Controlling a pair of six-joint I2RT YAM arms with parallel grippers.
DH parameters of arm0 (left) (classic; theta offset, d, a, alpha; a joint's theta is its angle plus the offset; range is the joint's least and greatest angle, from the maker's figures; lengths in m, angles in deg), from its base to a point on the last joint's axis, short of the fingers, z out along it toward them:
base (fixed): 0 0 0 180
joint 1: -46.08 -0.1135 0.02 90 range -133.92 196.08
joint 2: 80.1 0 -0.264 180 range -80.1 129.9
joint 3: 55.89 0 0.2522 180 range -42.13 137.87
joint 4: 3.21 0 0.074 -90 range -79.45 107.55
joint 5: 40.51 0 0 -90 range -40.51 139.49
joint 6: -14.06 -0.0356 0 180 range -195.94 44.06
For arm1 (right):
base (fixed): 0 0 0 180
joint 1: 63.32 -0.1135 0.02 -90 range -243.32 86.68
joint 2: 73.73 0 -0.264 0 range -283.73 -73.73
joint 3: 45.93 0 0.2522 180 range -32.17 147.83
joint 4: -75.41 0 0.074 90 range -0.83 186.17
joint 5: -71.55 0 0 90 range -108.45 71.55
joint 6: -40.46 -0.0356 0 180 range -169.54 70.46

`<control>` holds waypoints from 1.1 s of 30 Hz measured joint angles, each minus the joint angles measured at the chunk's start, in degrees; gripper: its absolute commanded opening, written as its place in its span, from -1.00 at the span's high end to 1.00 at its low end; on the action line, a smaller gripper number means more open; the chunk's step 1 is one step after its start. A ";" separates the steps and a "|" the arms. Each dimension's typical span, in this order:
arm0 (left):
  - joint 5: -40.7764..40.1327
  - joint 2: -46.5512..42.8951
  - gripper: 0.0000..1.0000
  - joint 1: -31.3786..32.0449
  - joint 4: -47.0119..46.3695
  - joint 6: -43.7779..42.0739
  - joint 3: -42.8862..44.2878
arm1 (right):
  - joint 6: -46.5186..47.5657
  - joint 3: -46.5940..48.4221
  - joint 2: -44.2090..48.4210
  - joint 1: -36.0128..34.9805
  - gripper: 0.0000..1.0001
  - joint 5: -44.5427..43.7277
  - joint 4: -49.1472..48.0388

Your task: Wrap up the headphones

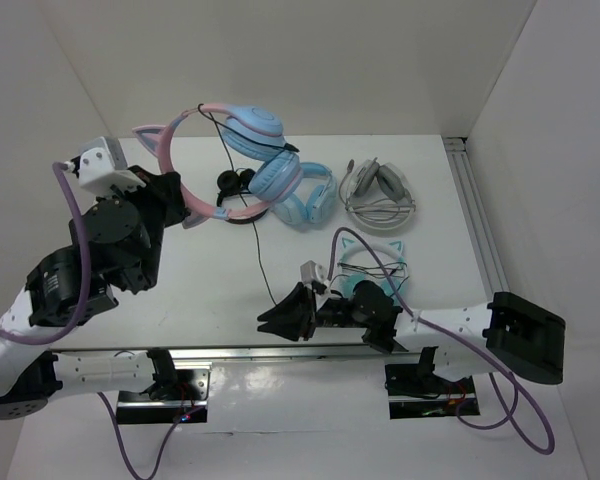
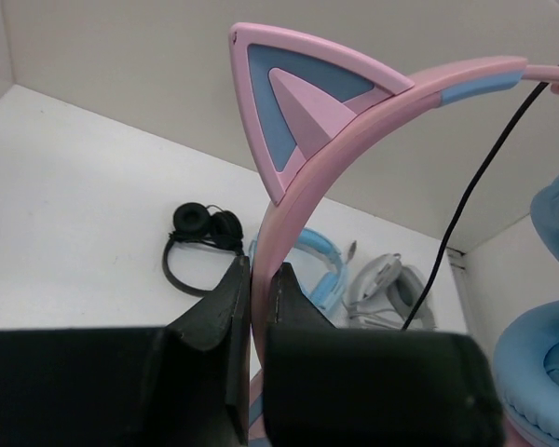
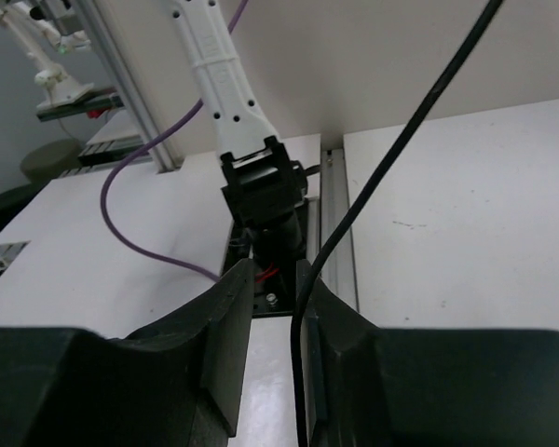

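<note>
With the headphones clamped by the headband between the left gripper's fingers, the cable, lying loose between the right gripper's narrowly parted fingers, should be pinched before being wound.

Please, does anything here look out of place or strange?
Yes. The pink cat-ear headphones hang tilted in the air, clamped at the headband by the left tool. Their black cable is unwrapped: it trails loosely down and passes between the open fingers of the right tool.
</note>
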 measured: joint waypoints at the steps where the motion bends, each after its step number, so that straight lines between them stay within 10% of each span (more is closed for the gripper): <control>1: -0.52 0.48 1.00 0.00 -0.81 -1.31 -0.02 | 0.02 -0.26 0.00 -0.76 0.32 -0.20 -0.09; 15: -5.84 1.22 1.00 0.00 -11.82 -12.63 -0.22 | 1.62 -0.42 -0.02 -9.27 0.21 -6.27 0.33; 21: -9.29 0.17 1.00 -0.20 -24.09 -22.51 -6.12 | 2.95 -0.35 0.22 -12.79 1.00 -8.41 2.80; 33: -9.90 -2.10 1.00 -1.99 -11.80 -18.84 -18.16 | 13.55 15.61 5.66 -25.68 1.00 -22.82 32.98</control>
